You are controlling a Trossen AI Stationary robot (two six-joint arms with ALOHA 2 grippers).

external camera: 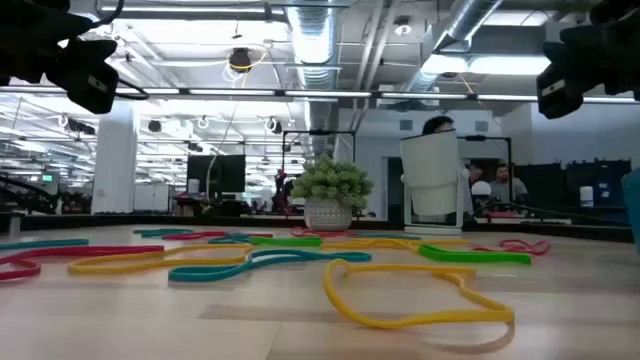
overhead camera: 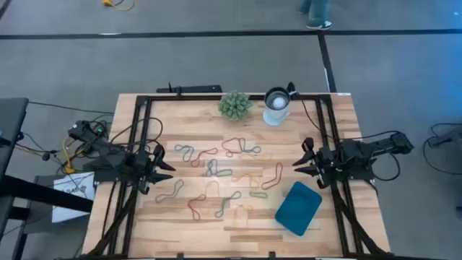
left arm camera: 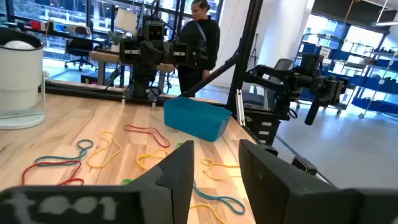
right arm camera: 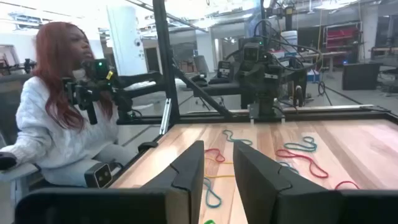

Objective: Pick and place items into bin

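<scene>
- The left gripper (overhead camera: 167, 167) hovered at the table's (overhead camera: 346, 130) left edge, fingers parted, holding nothing.
- The right gripper (overhead camera: 299, 165) hovered at the right edge, fingers parted (also empty).
- The rubber bands (overhead camera: 216, 173) lay scattered across the table's middle, between both grippers.
- The teal tray (overhead camera: 298, 208) sat near the front right, just below the right gripper.
- A plant ball (overhead camera: 234, 105) and a cup (overhead camera: 276, 106) stood at the far edge.

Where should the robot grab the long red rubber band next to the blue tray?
Probably from straight above, pinching one strand near the middle of the long red rubber band loop. It lies flat and floppy on the wooden table, so there is no edge to grip sideways. The right tool is nearest.
</scene>
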